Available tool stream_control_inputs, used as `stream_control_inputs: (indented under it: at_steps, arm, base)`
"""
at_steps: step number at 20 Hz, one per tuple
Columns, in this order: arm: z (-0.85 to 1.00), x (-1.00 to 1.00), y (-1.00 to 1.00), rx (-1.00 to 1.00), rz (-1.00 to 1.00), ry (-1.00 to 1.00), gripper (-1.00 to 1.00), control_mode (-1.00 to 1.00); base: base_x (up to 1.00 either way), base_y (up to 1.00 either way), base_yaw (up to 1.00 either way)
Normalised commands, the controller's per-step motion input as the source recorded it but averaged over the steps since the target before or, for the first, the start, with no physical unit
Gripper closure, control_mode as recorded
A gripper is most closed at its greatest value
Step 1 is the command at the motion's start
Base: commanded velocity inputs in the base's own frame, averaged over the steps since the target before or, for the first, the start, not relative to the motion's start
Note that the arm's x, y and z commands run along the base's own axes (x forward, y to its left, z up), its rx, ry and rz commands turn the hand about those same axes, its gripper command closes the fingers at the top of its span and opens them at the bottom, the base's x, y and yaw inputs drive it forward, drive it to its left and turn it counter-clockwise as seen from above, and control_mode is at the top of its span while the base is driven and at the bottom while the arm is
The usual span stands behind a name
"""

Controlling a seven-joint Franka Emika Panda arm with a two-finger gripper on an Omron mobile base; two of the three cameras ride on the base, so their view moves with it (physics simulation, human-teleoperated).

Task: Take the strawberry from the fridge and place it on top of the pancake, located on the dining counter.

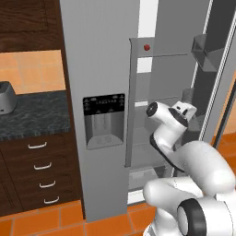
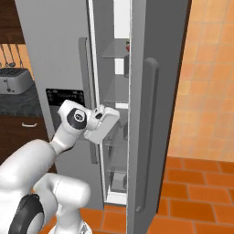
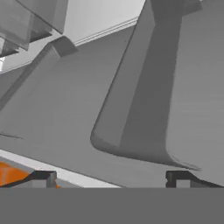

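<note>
The fridge (image 1: 99, 55) stands with its right door (image 2: 157, 114) swung open. The strawberry (image 1: 147, 47) is a tiny red berry on an upper glass shelf; from the right its edge peeks out beside the door (image 2: 127, 45). My gripper (image 1: 187, 97) hangs well below it at mid-height, in the gap before the shelves (image 2: 117, 120). In the hand view its fingertips (image 3: 43, 177) stand wide apart, open and empty, facing the grey bins inside the open door. The pancake and the dining counter are out of view.
A black dispenser panel (image 1: 104, 120) sits on the shut left door, with its handle (image 2: 83, 91) close to my hand. Left of the fridge is a dark counter with a toaster (image 1: 5, 97) over wooden drawers (image 1: 41, 166). Door bins (image 1: 207, 53) jut from the open door.
</note>
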Motion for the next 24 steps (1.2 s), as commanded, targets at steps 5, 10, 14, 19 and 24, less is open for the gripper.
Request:
stream_control_inputs:
  at_steps: [5,10,14,19,24]
  arm:
    - [-0.19,0.35,-0.68,0.00,-0.07,0.00,-1.00,-1.00]
    - [-0.26,0.00,-0.59,0.00,-0.12,0.00,-1.00,-1.00]
    - [-0.14,0.02,-0.69,0.00,-0.04,0.00,-1.00,-1.00]
    - [0.00,0.10,-0.66,0.00,0.00,-0.01,-1.00,-1.00]
    - [0.00,0.14,-0.54,0.00,0.00,-0.03,-1.00,-1.00]
  base:
    - [0.00,0.00,0.00]
    - [0.00,0.00,0.00]
    - [0.00,0.00,0.00]
    - [0.00,0.00,0.00]
    - [0.00,0.00,0.00]
